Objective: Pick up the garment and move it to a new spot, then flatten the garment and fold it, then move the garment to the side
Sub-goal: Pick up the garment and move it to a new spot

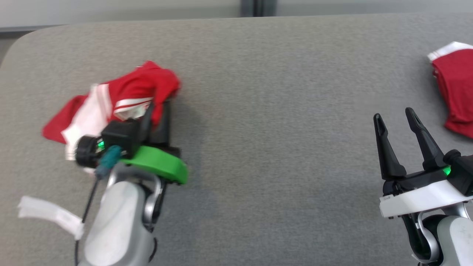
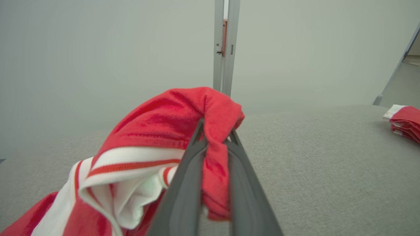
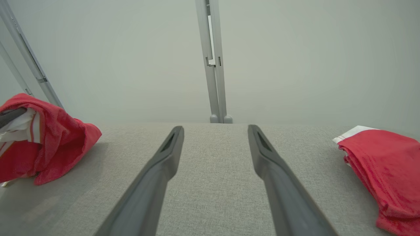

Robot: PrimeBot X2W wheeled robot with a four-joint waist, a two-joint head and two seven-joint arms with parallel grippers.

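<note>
The garment [image 1: 140,87] is a crumpled red piece with white stripes, lying at the left of the grey table [image 1: 277,111]. My left gripper [image 1: 157,111] is shut on a red fold of it. In the left wrist view the garment [image 2: 157,127] bunches up over and between the two dark fingers of the left gripper [image 2: 216,131], lifted a little off the surface. My right gripper [image 1: 394,122] stands open over bare table at the lower right, holding nothing. The right wrist view shows the right gripper [image 3: 215,131] with the garment [image 3: 55,137] far to its left.
A second red garment with white trim [image 1: 456,85] lies folded at the table's right edge, close to my right gripper [image 3: 387,154]. A white strip [image 1: 48,214] hangs by my left forearm. A grey wall with a vertical post [image 3: 213,65] stands behind the table.
</note>
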